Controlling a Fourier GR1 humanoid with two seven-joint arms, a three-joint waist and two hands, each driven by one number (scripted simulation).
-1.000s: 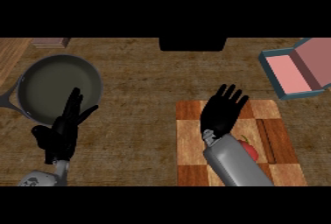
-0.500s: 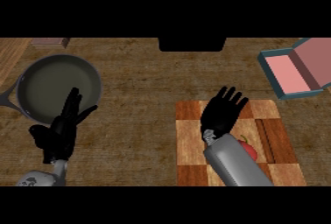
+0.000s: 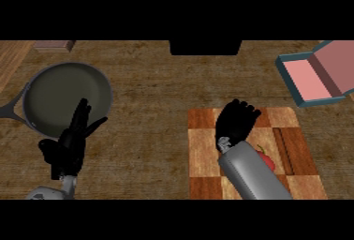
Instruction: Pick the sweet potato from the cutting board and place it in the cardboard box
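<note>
Brown wooden counter. Sweet potato (image 3: pixel 269 162): reddish, half hidden by the right forearm, lying on cutting board (image 3: pixel 204 146). Right hand (image 3: pixel 237 123) over board, fingers curled, empty. Left hand (image 3: pixel 72 143) open, lower left.

We see a reddish sweet potato (image 3: pixel 267 161), mostly hidden, on the checkered cutting board (image 3: pixel 204 154) near right, and the cardboard box (image 3: pixel 313 83) open far right.

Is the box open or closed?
Open. The box has nothing covering its top, and you can see its pink inside.
</note>
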